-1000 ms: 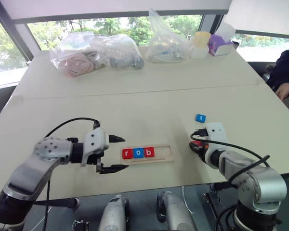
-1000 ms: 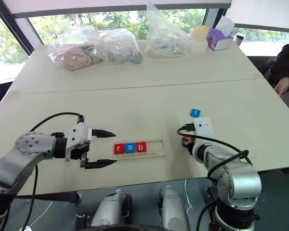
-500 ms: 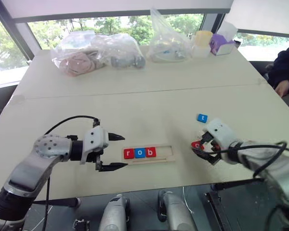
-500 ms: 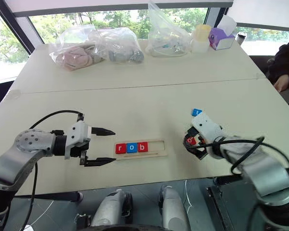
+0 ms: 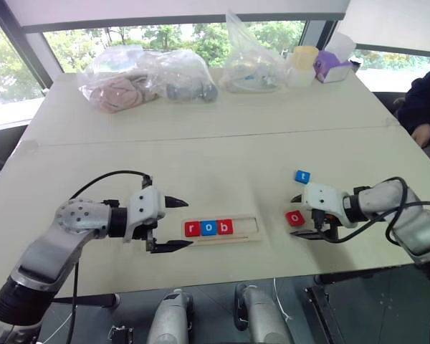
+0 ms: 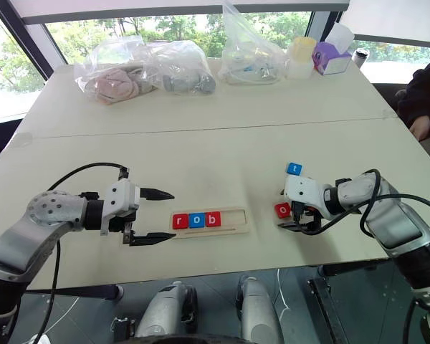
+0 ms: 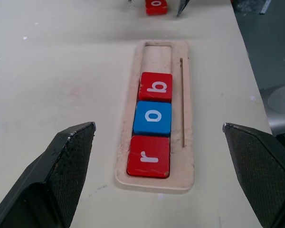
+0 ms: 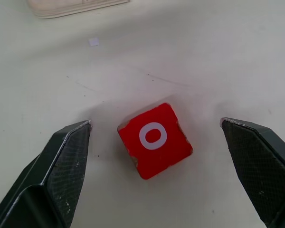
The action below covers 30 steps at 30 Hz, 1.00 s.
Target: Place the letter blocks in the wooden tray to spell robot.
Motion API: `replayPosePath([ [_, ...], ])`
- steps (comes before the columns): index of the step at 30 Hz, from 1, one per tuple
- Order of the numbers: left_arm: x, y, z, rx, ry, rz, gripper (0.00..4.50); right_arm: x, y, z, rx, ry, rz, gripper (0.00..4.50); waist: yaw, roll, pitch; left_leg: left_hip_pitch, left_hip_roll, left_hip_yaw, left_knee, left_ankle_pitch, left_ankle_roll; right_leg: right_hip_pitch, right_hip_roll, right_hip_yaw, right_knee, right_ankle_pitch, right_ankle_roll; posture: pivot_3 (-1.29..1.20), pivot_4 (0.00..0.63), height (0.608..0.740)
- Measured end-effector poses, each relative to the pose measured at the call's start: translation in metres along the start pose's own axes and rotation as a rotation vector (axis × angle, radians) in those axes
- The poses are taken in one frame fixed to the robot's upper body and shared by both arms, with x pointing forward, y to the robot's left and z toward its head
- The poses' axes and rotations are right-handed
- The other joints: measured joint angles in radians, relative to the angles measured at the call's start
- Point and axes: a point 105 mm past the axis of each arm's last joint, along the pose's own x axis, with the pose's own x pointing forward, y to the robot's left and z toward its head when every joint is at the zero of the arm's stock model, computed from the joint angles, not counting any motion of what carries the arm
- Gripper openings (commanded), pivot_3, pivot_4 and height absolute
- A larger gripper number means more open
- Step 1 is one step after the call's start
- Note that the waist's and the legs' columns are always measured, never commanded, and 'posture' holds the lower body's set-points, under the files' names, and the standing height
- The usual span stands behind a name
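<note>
right gripper (image 8: 154,137): fingers wide apart, nothing gripped
red o tile (image 8: 155,140): flat on the tabletop between the right fingers, touching neither
blue t tile (image 5: 302,176): just beyond the right gripper, toward the tabletop's far edge
left gripper (image 5: 175,224): fingers spread wide, holding nothing, aimed at the tray's left end
wooden tray (image 7: 184,118): near the tabletop's front edge; r, o, b fill the left slots, right part bare

Left end effector (image 5: 173,225) spread wide, right end effector (image 5: 301,216) spread wide, angled down
</note>
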Motion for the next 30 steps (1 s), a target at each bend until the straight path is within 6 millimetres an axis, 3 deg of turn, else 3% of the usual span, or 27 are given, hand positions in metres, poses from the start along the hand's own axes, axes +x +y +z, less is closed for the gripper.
replayPosePath([
  [6,0.0,-0.001,-0.001,-0.006,0.002,0.009,4.5,0.0,-0.003,-0.003,-0.023,-0.007,0.04,4.45,0.003,0.0,0.0,0.0,-0.001,0.001,0.001,0.0,0.0,0.0,0.0,0.0,0.002,0.0,0.0,0.0,0.15,0.74],
  [9,0.0,-0.001,-0.001,-0.006,0.001,0.013,4.5,0.0,-0.002,-0.006,-0.029,-0.002,0.06,3.24,0.005,0.0,0.0,0.002,-0.001,0.001,0.002,0.0,0.0,0.001,-0.001,0.0,0.005,0.0,0.0,0.0,0.15,0.74],
  [13,0.0,0.0,-0.001,-0.008,0.002,0.015,4.5,-0.001,-0.002,-0.009,-0.025,0.009,0.074,1.25,0.005,0.0,0.0,0.005,-0.001,0.001,0.002,0.0,0.0,0.002,-0.001,0.0,0.007,0.0,0.0,0.0,0.15,0.74],
  [14,0.0,0.0,-0.001,-0.009,0.003,0.016,4.5,-0.002,-0.003,-0.009,-0.028,0.013,0.072,1.12,0.005,0.0,0.0,0.006,-0.001,0.001,0.002,0.0,0.0,0.002,-0.001,0.0,0.008,0.0,0.0,0.0,0.15,0.74],
  [20,0.0,0.002,0.0,-0.01,0.006,0.017,4.5,-0.001,-0.004,-0.002,-0.003,0.006,0.082,1.12,0.002,0.0,0.0,0.006,-0.001,0.001,0.002,0.0,0.0,0.002,-0.001,0.001,0.009,0.0,0.0,0.0,0.15,0.74],
  [27,0.001,0.002,0.006,0.014,0.0,0.014,4.5,0.011,0.007,0.064,-0.04,-0.182,0.147,1.12,-0.001,0.0,0.0,0.006,0.0,0.0,0.001,0.0,0.0,0.001,0.0,0.001,0.01,0.0,0.0,0.0,0.15,0.74],
  [30,0.001,0.002,0.005,0.004,0.005,0.015,4.5,0.025,0.013,0.075,-0.031,-0.208,0.166,1.12,0.002,-0.001,-0.001,0.006,0.0,0.0,0.002,0.0,0.0,0.002,-0.001,0.001,0.01,0.0,0.0,0.0,0.15,0.74],
])
